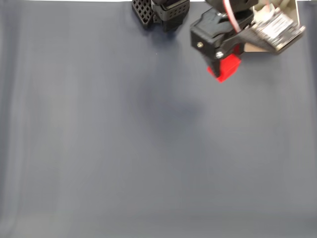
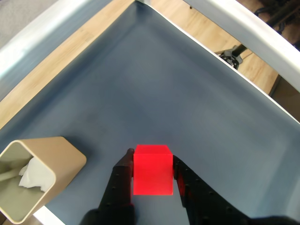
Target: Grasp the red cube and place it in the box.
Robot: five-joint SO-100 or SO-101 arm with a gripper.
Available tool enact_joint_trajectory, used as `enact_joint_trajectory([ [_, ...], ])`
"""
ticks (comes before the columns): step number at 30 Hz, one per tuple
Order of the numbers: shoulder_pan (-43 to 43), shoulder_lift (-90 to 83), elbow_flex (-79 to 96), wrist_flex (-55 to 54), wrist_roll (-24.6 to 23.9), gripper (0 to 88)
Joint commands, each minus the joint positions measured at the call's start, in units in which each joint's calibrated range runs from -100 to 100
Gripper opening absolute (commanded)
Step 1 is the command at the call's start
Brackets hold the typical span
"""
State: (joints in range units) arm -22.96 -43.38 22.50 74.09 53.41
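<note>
The red cube (image 2: 152, 169) sits between the two black fingers (image 2: 123, 180) of my gripper (image 2: 151, 156), which is shut on it. In the fixed view the gripper (image 1: 223, 63) hangs at the top right with the red cube (image 1: 227, 68) sticking out below it, apparently lifted off the mat. The box (image 2: 51, 168), beige with thin walls and a beige inside, stands at the lower left of the wrist view, to the left of the cube, with crumpled white material in it. In the fixed view the box (image 1: 298, 11) is largely hidden behind the arm at the top right corner.
A dark blue-grey mat (image 1: 148, 148) covers the work area. The arm's black base (image 1: 166, 12) is at the top edge. In the wrist view, wooden table (image 2: 61, 65) and white rails (image 2: 243, 28) border the mat, and a black stand (image 2: 232, 54) lies beyond.
</note>
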Motion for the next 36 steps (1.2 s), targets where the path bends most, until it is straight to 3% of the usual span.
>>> enact_joint_trajectory([
  [1,-4.0,-2.6,-2.3,0.2,1.0,0.5],
  [16,-17.3,-3.2,-3.2,0.3,2.1,0.2],
  [36,-28.8,-2.2,-3.2,0.1,3.1,0.2],
])
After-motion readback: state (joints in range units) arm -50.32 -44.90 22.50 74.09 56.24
